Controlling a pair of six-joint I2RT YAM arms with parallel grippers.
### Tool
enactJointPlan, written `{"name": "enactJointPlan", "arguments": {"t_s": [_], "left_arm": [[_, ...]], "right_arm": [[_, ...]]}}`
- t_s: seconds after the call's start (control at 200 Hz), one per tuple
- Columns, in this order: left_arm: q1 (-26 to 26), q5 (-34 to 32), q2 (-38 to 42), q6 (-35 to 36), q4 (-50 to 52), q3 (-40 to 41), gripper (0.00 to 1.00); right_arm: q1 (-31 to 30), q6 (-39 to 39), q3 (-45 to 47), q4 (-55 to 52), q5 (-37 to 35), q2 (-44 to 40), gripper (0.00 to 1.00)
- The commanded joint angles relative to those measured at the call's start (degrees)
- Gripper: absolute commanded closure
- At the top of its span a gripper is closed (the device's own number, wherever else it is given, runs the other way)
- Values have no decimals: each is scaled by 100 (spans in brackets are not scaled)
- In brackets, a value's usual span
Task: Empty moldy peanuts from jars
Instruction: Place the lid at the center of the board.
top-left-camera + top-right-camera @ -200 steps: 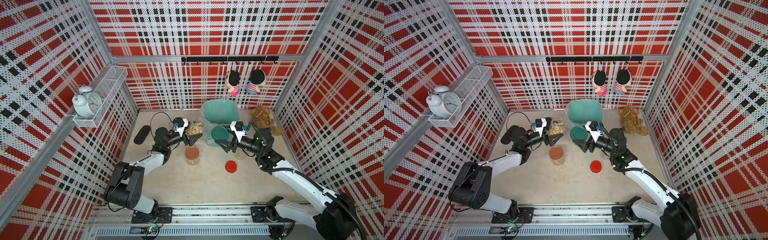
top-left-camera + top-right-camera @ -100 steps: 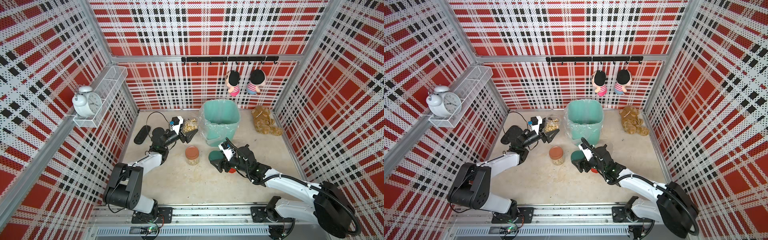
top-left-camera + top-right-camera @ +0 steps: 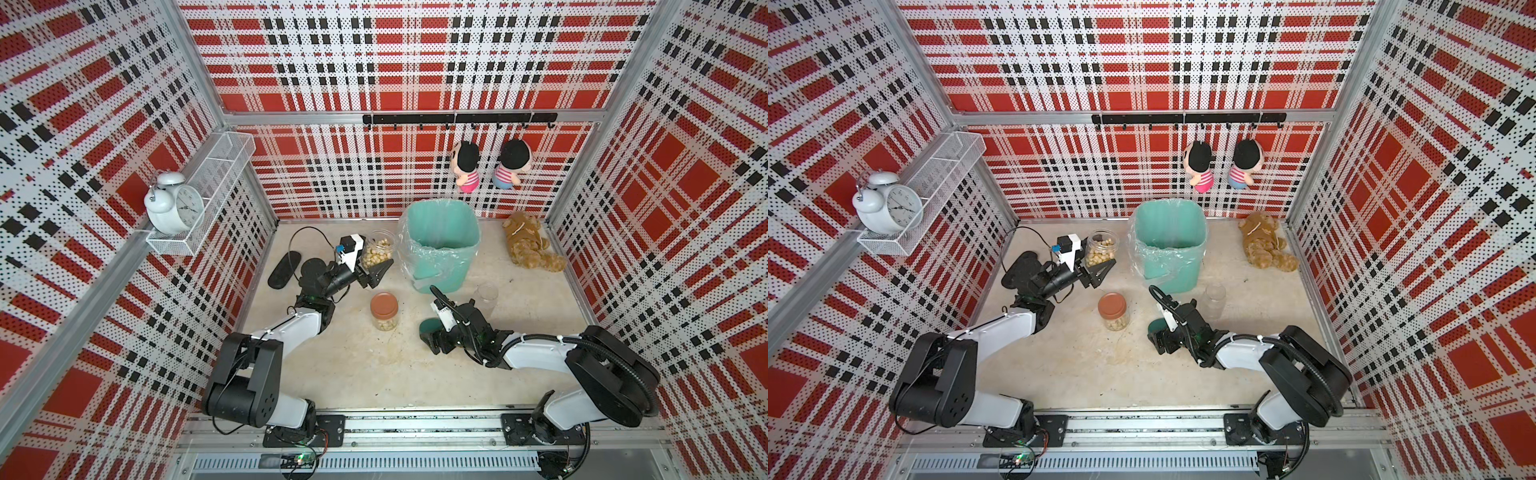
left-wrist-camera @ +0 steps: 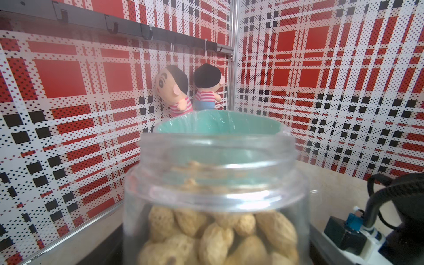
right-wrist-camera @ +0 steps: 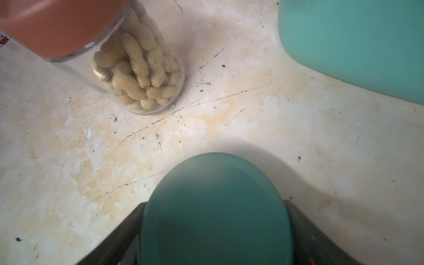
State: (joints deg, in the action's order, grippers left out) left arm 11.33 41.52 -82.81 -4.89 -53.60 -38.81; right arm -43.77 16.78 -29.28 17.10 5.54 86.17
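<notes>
Within my left tool (image 3: 370, 262) I grip the lidless jar (image 3: 377, 250) of moldy peanuts (image 4: 213, 234), with the bin (image 3: 442, 272) just beyond it. My right tool (image 3: 430, 333) clasps the green lid (image 5: 215, 213); the brown-lidded jar (image 3: 384, 312) stands near it.

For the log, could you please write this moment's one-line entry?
left gripper holds open peanut jar | right gripper holds dark green lid | terracotta-lidded jar closed

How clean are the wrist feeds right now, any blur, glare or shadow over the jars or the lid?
Left wrist view: the open jar sits too close, its neck soft with glare, its peanuts slightly blurred; the dolls behind are sharper. Right wrist view: the dark green lid is out of focus and shadows the table; the terracotta lid is blurred, the peanuts under it sharp.
</notes>
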Motion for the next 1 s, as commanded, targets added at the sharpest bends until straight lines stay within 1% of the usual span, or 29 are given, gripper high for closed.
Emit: {"name": "enactJointPlan", "arguments": {"t_s": [0.0,0.235,0.24,0.251,0.256,0.266,0.276,0.516,0.611,0.742,0.862,0.997], "left_arm": [[-83,-73,307,-33,-539,-43,100],[-148,-75,379,-25,-437,-117,100],[-148,-79,379,-23,-443,-118,100],[-149,-82,379,-24,-437,-116,100],[-149,-82,379,-27,-439,-117,100],[-149,-78,379,-23,-440,-120,100],[-149,-79,375,-28,-434,-125,100],[-140,-100,329,-20,-405,-195,100],[-130,-101,312,3,-383,-271,100],[-131,-74,262,130,-194,-530,100],[-149,-50,212,402,322,-949,100],[-87,-47,96,773,898,-1504,100]], "right_arm": [[-61,121,-241,97,-160,202,37],[-106,90,-318,90,-209,352,22],[-106,85,-317,86,-206,350,20],[-106,77,-316,88,-203,350,7],[-106,74,-316,90,-203,345,4],[-110,68,-320,80,-203,347,1],[-107,64,-317,80,-203,341,0],[-114,27,-324,117,-242,175,0],[-123,10,-294,264,-229,-35,0],[-132,-81,16,929,-327,-615,0],[-132,-215,347,1440,-451,-1308,0],[-131,-271,804,1850,-1008,-2153,0]]}}
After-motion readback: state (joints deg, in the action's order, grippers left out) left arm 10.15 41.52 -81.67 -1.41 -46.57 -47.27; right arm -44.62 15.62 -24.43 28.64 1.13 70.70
